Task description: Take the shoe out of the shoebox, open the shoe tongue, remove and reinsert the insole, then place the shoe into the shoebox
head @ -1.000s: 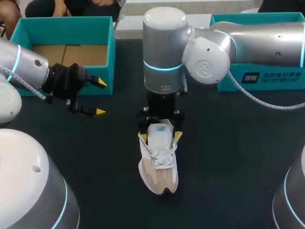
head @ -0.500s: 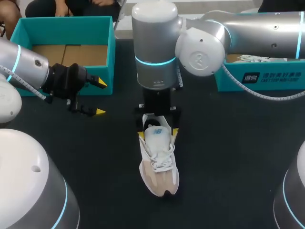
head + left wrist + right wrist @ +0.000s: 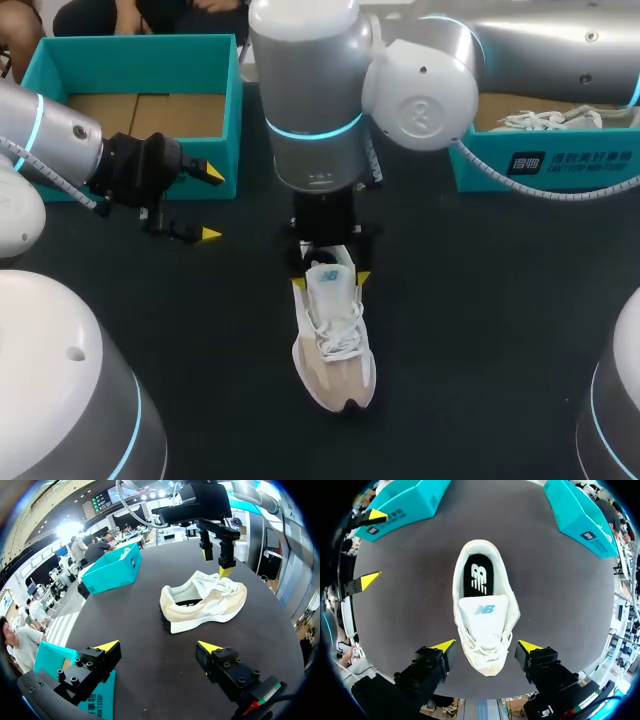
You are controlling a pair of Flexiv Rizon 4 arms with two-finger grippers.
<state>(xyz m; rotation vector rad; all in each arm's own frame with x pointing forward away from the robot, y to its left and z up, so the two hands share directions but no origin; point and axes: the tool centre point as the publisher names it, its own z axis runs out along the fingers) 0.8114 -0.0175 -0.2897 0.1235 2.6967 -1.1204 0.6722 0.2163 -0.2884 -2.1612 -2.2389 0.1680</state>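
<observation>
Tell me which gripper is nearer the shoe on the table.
Right. The right gripper hangs directly over the shoe, its open fingers on either side of it. The left gripper is open, off to the side by a shoebox, well apart from the shoe.

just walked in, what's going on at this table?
The shoe is out of its box, standing upright on the table. The right gripper hangs over its tongue with open fingers on either side, not gripping. The insole is in the shoe. The left gripper is open beside the left shoebox, holding nothing.
</observation>
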